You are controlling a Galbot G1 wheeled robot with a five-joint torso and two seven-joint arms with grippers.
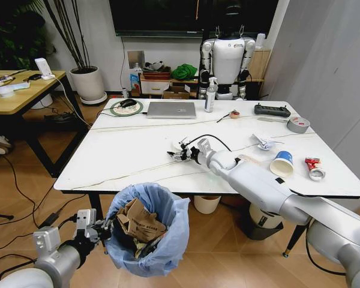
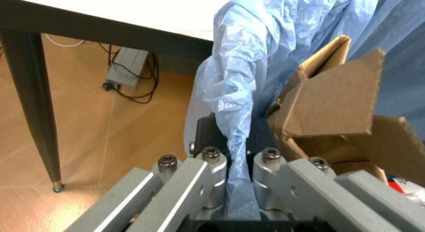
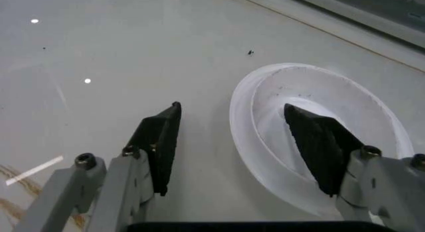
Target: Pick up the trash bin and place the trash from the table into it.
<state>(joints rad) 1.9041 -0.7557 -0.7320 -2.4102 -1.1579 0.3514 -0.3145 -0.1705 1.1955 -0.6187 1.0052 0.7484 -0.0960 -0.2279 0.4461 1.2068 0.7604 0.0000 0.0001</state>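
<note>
Head view: trash bin [image 1: 149, 231], round, lined with a crinkled light-blue bag, brown cardboard piece [image 1: 139, 222] inside, hangs below the tabletop [image 1: 138, 150] near edge. Left claw [image 1: 102, 230] touches its rim.

Left wrist view: left claw [image 2: 234, 165] pinches the bag liner [image 2: 232, 100] beside the cardboard [image 2: 332, 100].

Right wrist view: right claw [image 3: 236, 147] spread over the tabletop [image 3: 99, 53], one finger [image 3: 319, 145] inside a white ring-shaped piece [image 3: 265, 92].
</note>
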